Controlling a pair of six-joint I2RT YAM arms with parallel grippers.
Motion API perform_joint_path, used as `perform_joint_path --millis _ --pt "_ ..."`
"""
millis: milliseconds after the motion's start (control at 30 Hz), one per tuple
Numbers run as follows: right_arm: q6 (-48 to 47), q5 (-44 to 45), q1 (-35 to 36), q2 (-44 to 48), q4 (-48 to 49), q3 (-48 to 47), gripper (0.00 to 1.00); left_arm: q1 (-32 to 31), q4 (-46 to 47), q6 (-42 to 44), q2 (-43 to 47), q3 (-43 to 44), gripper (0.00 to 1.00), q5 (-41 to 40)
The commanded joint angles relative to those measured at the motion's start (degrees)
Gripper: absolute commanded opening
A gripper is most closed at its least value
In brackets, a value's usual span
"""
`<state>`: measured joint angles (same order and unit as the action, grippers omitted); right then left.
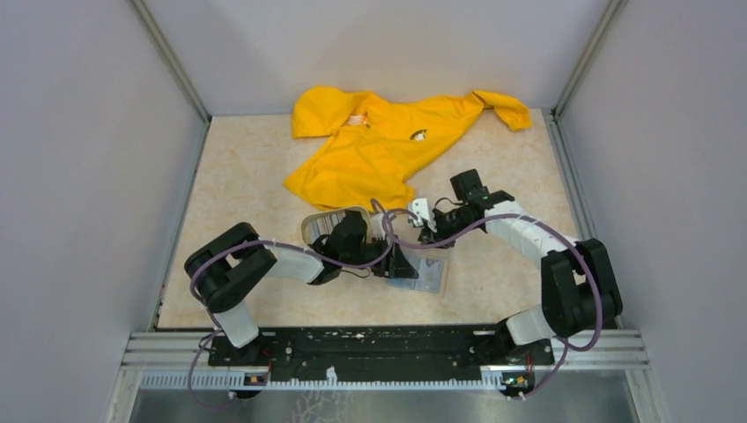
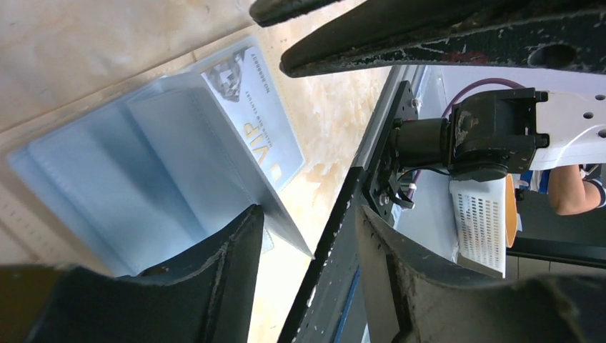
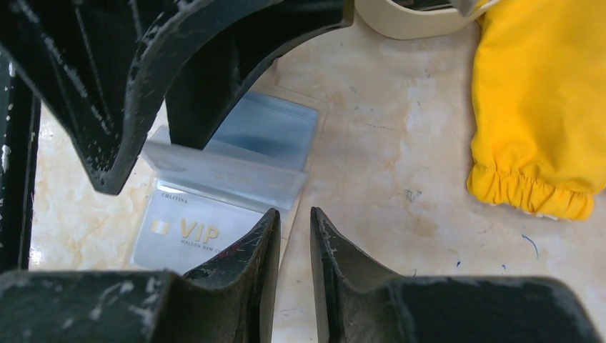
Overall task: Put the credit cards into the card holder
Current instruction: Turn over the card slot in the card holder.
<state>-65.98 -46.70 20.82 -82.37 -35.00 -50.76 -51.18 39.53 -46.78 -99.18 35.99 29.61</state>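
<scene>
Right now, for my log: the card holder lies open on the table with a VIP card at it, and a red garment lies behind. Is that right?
Not quite: the garment is yellow, not red, as the top external view shows. The card holder does lie open on the table with the VIP card at it.

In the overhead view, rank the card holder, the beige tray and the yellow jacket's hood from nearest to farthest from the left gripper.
1. The card holder: lying open right at the left gripper, just to its right.
2. The beige tray: behind and to the left, beside that arm's wrist.
3. The yellow jacket's hood: far back, left of centre.
</scene>
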Motion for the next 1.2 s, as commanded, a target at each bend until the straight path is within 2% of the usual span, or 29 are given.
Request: perform_joint_path --millis 0,233,533,600,767,1000,1167 --pt "3.1 -2.0 -1.2 2.4 3.4 -2.2 0.23 -1.6 0.6 0.8 -2.3 3.3 0.58 0.4" --pt "7.8 -0.4 -2.2 2.4 5.6 -2.6 0.23 -4.2 -1.3 2.0 -5.6 7.2 0.69 -0.4" --pt "9.7 -1.0 -3.0 2.9 6.1 -2.7 0.23 -5.7 -1.1 3.5 -6.4 8.9 0.7 -0.5" --pt "9.5 -1.6 -3.1 3.1 5.6 -2.9 0.23 -5.7 -1.9 4.9 -4.9 8.3 0.7 -2.1" --pt "6.4 -4.1 -3.4 4.0 4.2 -2.6 0.23 -5.7 -11.3 9.6 0.4 7.1 0.69 -11.1" --pt "-1.4 -9.9 -3.4 5.1 0.5 -1.4 0.23 -5.7 -15.5 11.3 7.0 2.0 0.67 -20.6" --pt "-19.7 -12.1 -3.5 2.9 -10.8 -0.9 0.22 -5.7 -14.5 12.4 11.2 -0.8 0.67 -22.8"
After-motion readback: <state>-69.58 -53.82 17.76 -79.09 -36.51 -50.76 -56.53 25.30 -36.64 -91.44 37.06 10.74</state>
